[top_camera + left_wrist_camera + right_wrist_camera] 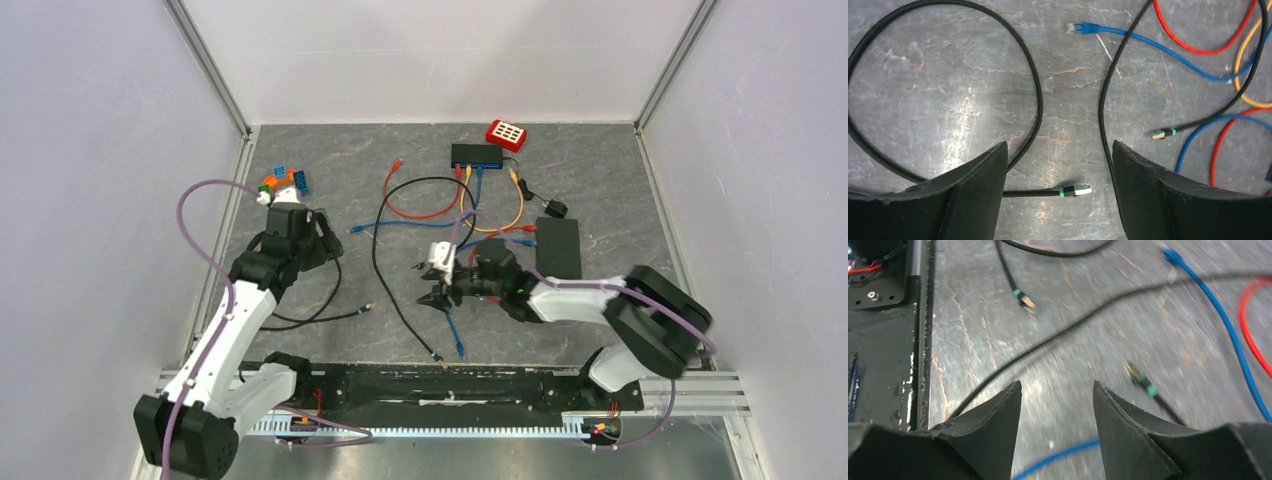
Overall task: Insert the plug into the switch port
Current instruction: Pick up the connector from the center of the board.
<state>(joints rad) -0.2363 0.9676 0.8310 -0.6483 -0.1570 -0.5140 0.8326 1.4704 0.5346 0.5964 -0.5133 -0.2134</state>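
Above the plug (1075, 190), left hand (1059, 146) spread, empty

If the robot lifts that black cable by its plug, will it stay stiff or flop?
Probably floppy: the black cable lies in a loose loop, so its length would likely sag and drag. The plug looks small and hard, likely light and easy to pinch, though it may twist.
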